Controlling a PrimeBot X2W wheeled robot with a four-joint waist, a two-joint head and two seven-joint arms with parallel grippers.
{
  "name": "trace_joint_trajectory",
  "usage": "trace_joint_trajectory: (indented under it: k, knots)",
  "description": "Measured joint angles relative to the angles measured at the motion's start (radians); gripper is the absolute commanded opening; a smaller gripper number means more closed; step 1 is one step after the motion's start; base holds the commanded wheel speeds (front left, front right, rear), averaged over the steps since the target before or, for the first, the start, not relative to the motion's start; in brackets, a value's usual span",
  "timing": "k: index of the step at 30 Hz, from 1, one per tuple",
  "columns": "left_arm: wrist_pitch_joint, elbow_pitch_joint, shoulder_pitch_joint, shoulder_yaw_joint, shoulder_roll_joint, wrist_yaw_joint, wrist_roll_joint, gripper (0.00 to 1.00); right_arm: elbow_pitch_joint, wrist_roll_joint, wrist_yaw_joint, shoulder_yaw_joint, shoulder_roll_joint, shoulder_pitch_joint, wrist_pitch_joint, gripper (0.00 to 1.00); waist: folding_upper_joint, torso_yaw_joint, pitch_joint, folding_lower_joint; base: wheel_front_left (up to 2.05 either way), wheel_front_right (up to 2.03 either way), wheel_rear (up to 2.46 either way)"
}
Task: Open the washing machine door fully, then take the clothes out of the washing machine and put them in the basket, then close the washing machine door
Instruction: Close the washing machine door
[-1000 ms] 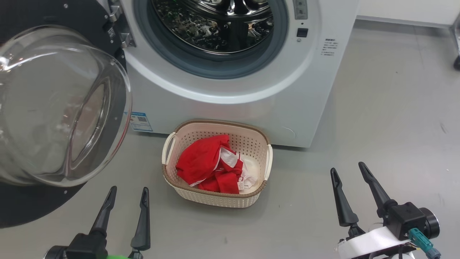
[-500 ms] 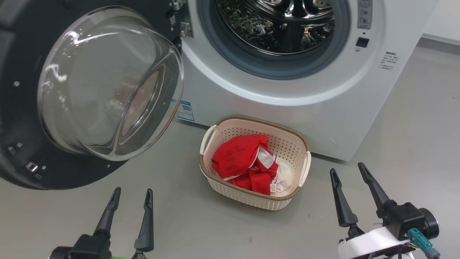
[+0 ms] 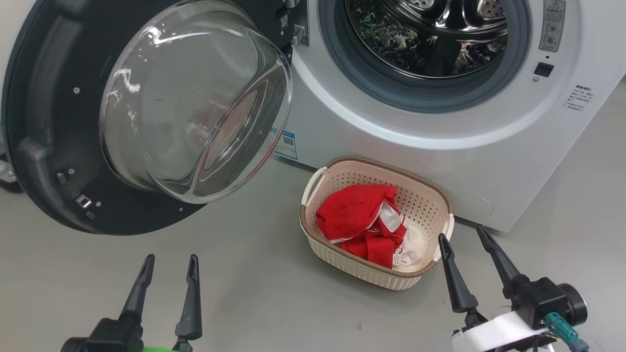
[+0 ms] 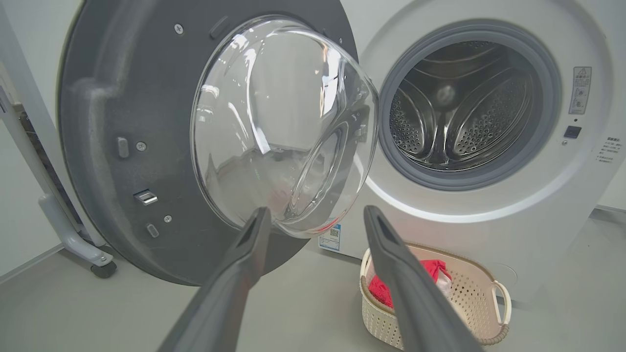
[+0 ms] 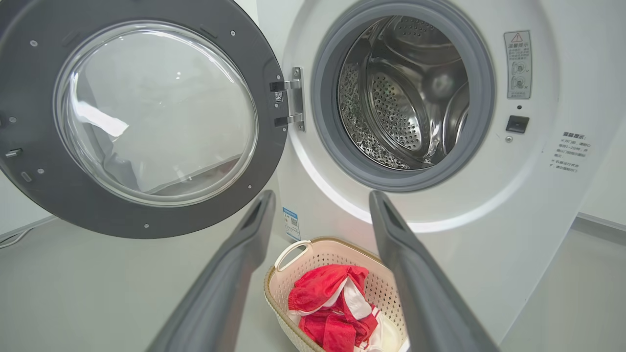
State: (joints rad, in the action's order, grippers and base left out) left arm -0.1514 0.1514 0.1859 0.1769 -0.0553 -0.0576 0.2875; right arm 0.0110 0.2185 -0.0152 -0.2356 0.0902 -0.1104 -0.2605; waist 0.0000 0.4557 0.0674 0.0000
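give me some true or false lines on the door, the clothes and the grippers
1. The door is shut. False: it stands wide open.
2. The clothes lie in the basket. True.
3. The left gripper holds a garment. False: it is open and empty.
4. The drum looks empty. True.
5. The right gripper is open. True.
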Motion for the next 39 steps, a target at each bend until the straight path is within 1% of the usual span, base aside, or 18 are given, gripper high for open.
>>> trace_joint_trajectory:
  k: [1,2,3,4,5,6,7,8,16,18,21,25,28,29,32,35,37,39]
  knots:
    - [0.0,0.0,0.0,0.0,0.0,0.0,0.0,1.0,0.0,0.0,0.0,0.0,0.0,0.0,0.0,1.0,0.0,0.001,0.0,0.0,0.0,0.0,0.0]
    - [0.0,0.0,0.0,0.0,0.0,0.0,0.0,0.97,0.001,0.0,0.0,0.0,-0.001,0.0,0.0,1.0,0.0,0.002,0.001,0.0,0.0,0.0,0.0]
    - [0.0,0.0,0.0,-0.001,0.0,0.0,0.0,0.91,0.002,0.0,0.0,0.0,-0.001,0.0,0.0,1.0,0.0,0.002,0.001,0.0,0.0,0.0,0.0]
    - [0.0,0.0,0.0,-0.002,0.0,0.0,0.0,0.75,0.002,0.0,0.0,-0.001,-0.002,0.0,0.0,1.0,0.0,0.003,0.001,0.0,0.0,0.0,0.0]
    - [-0.001,0.0,0.0,-0.002,0.0,0.0,0.0,0.45,0.002,0.0,0.0,-0.002,-0.002,0.0,0.0,1.0,0.0,0.003,0.002,0.0,0.0,0.0,0.0]
    - [-0.001,0.0,0.0,-0.002,0.0,0.0,0.0,0.29,0.003,0.0,0.0,-0.002,-0.002,0.0,0.0,1.0,0.0,0.003,0.002,0.0,0.0,0.0,0.0]
    - [-0.001,0.0,0.0,-0.002,0.0,0.0,0.0,0.06,0.003,0.0,0.0,-0.002,-0.002,0.0,0.0,1.0,0.0,0.004,0.002,0.0,0.0,0.0,0.0]
    - [-0.001,0.0,0.0,-0.002,0.0,0.0,0.0,0.0,0.003,0.0,0.0,-0.002,-0.002,0.0,0.0,1.0,0.0,0.004,0.002,0.0,0.0,0.0,0.0]
    - [-0.001,0.002,0.0,0.004,0.0,0.001,0.01,0.0,0.007,0.0,0.0,-0.002,-0.003,0.004,0.0,1.0,0.0,0.005,0.007,0.0,0.0,0.0,0.0]
    - [-0.001,0.007,0.0,0.006,0.001,0.005,0.052,0.0,0.007,0.0,0.0,-0.002,-0.003,0.005,0.0,1.0,0.0,0.005,0.009,0.0,0.0,0.0,0.0]
    - [-0.001,0.022,0.0,0.007,0.002,0.026,0.144,0.0,0.007,0.0,0.0,-0.002,-0.003,0.007,0.0,1.0,0.0,0.006,0.012,0.0,0.0,0.0,0.0]
    - [-0.013,0.065,0.0,0.002,0.005,0.066,0.337,0.0,0.006,-0.001,0.0,-0.003,-0.003,0.01,0.0,1.0,0.0,0.007,0.018,0.0,0.0,0.0,0.0]
    - [-0.037,0.103,-0.001,0.005,0.005,0.082,0.56,0.0,0.006,-0.002,0.0,-0.003,0.0,0.014,0.0,1.0,0.0,0.008,0.024,0.0,0.0,0.0,0.0]
    - [-0.045,0.12,-0.001,0.014,0.005,0.086,0.617,0.0,0.005,-0.002,0.0,-0.003,0.0,0.017,0.002,1.0,0.0,0.008,0.026,0.0,0.0,0.0,0.0]
    - [-0.089,0.181,0.004,0.055,0.005,0.089,0.742,0.0,0.005,-0.012,0.0,-0.004,0.004,0.022,0.009,1.0,0.0,0.009,0.032,0.0,0.0,0.0,0.0]
    - [-0.105,0.222,0.006,0.054,0.006,0.099,0.863,0.0,0.006,-0.012,0.0,-0.004,0.006,0.022,0.009,1.0,0.0,0.008,0.037,0.0,0.0,0.0,0.0]
    - [-0.107,0.245,0.006,0.038,0.006,0.112,0.944,0.0,0.005,-0.012,0.0,-0.004,0.006,0.022,0.009,1.0,0.0,0.008,0.038,0.0,0.0,0.0,0.0]
    - [-0.107,0.26,0.004,-0.014,0.007,0.123,1.024,0.0,0.002,-0.014,0.0,-0.005,0.006,0.022,0.011,1.0,0.0,0.008,0.042,0.0,0.0,0.0,0.0]
